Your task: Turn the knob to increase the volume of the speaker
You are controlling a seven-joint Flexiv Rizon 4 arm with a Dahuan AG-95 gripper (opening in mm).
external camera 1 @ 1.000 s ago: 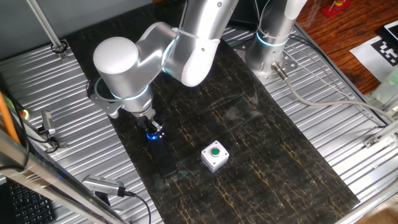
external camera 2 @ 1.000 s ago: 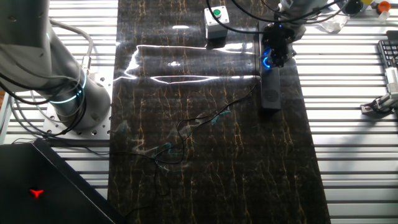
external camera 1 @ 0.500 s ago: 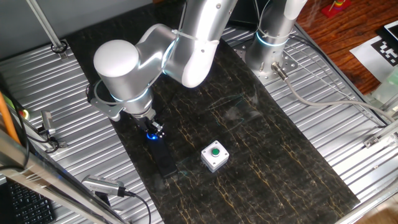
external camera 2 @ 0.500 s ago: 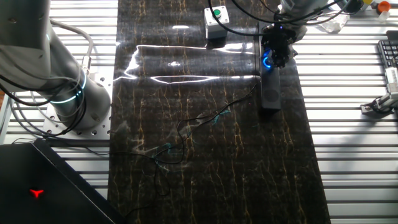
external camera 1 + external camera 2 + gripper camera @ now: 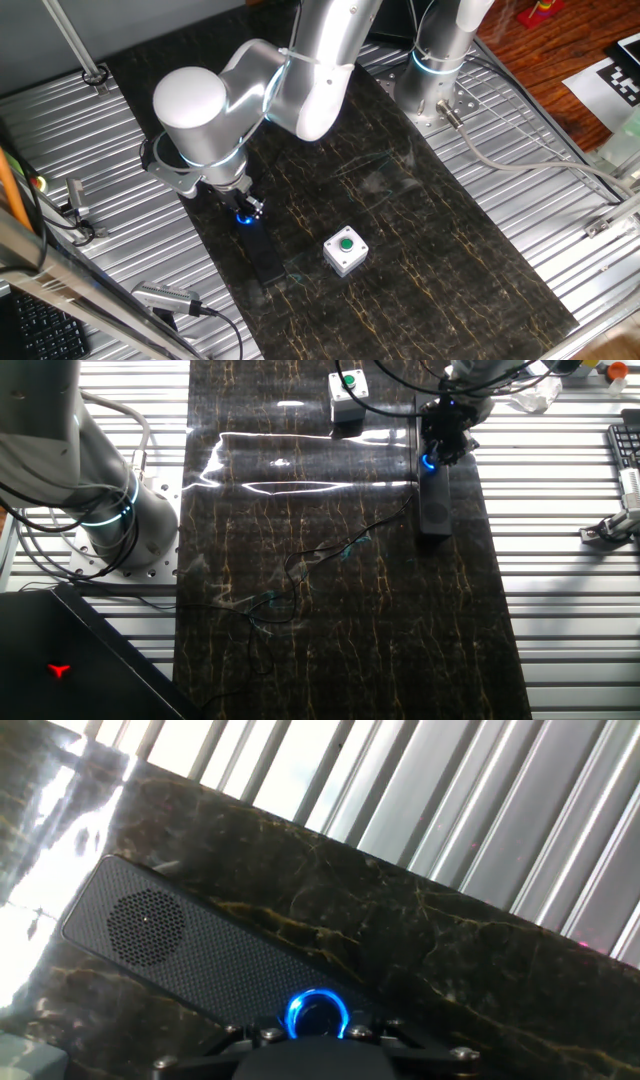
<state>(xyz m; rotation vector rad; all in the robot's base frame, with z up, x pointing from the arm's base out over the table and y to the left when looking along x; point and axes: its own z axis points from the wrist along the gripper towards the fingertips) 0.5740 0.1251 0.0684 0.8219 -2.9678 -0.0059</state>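
Note:
The speaker [image 5: 262, 255] is a slim black bar lying on the dark marble-patterned mat; it also shows in the other fixed view [image 5: 433, 510] and in the hand view [image 5: 170, 940]. The knob [image 5: 317, 1013], ringed with blue light, sits at the speaker's middle; its glow shows in both fixed views [image 5: 243, 217] [image 5: 428, 460]. My gripper [image 5: 246, 208] [image 5: 441, 444] [image 5: 318, 1028] stands straight down over the knob, its jaws closed on either side of it. The black fingers [image 5: 262, 1036] hide the knob's lower edge.
A small white box with a green button [image 5: 344, 250] [image 5: 347, 386] stands on the mat next to the speaker. A thin cable [image 5: 330, 555] trails across the mat. Ribbed metal table [image 5: 90, 150] lies on both sides; a second arm base [image 5: 105, 510] stands at the mat's edge.
The arm's wrist has shifted and turned slightly while the gripper stays on the knob. The speaker and the white box have not moved.

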